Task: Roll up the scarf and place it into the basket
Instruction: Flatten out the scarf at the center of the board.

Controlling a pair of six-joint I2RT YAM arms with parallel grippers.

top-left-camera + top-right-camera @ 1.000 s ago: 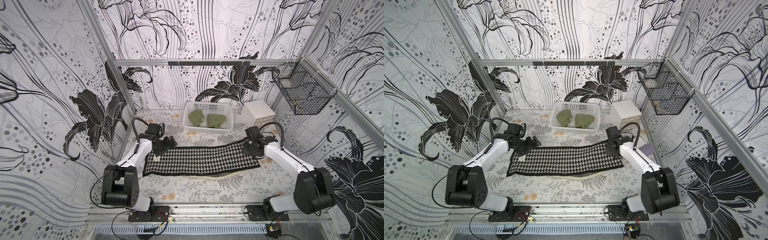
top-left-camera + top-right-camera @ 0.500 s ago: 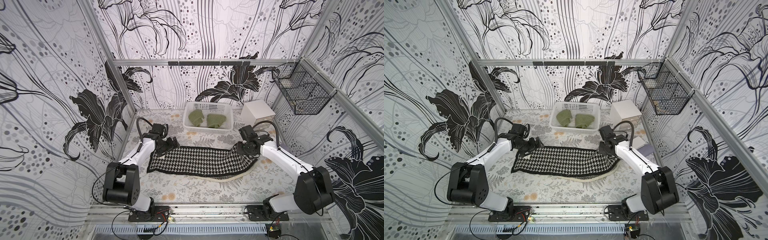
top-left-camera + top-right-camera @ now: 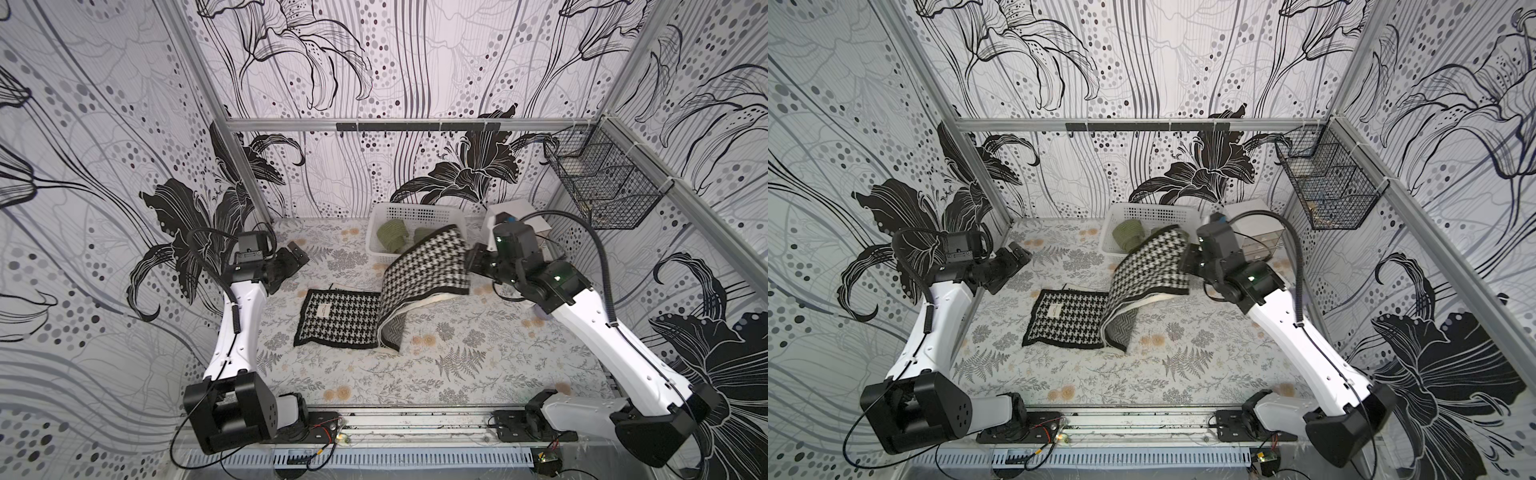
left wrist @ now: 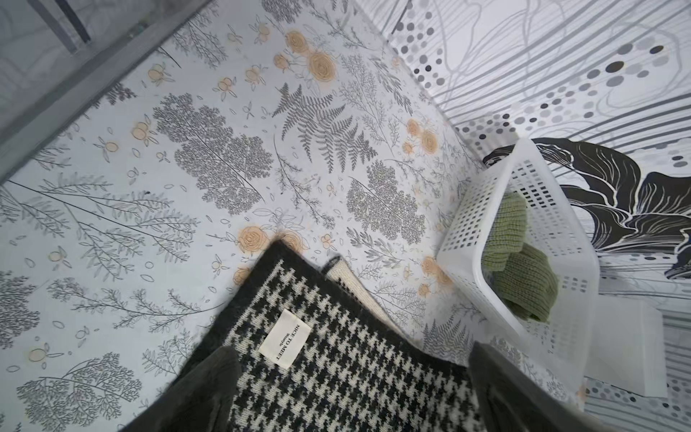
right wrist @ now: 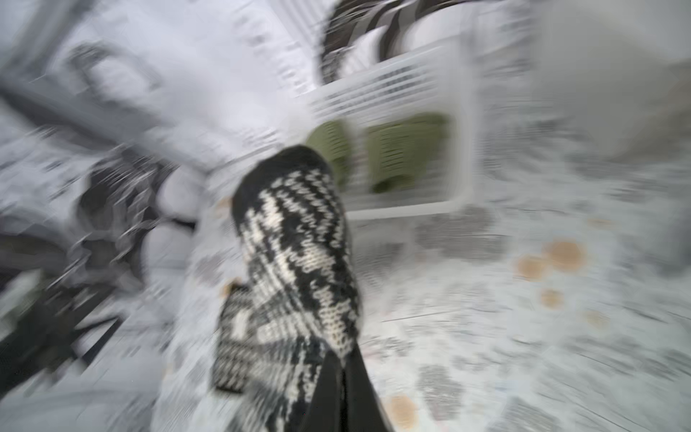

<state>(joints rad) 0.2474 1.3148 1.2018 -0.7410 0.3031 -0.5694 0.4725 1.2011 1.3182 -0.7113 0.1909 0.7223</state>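
The scarf (image 3: 337,319) is black-and-white houndstooth. Its left half lies flat on the table with a white label up, and its right half arches up off the table. My right gripper (image 3: 470,261) is shut on the scarf's right edge, held in the air just in front of the basket (image 3: 419,214), a white perforated one at the back wall. The blurred right wrist view shows the closed fingers (image 5: 329,389) pinching the scarf (image 5: 295,243). My left gripper (image 3: 297,259) is open and hangs back-left of the scarf, touching nothing; the left wrist view shows the scarf (image 4: 336,374) below its spread fingers (image 4: 209,389).
Two green knit rolls (image 3: 391,235) lie in the basket. A small white drawer box (image 3: 519,210) stands to its right, partly behind my right wrist. A black wire mesh basket (image 3: 602,183) hangs on the right wall. Metal frame posts line the corners.
My right gripper has lifted the scarf's right end off the table and carried it left and back toward the basket, so the scarf now arches. My left gripper has drawn back from the scarf's left end.
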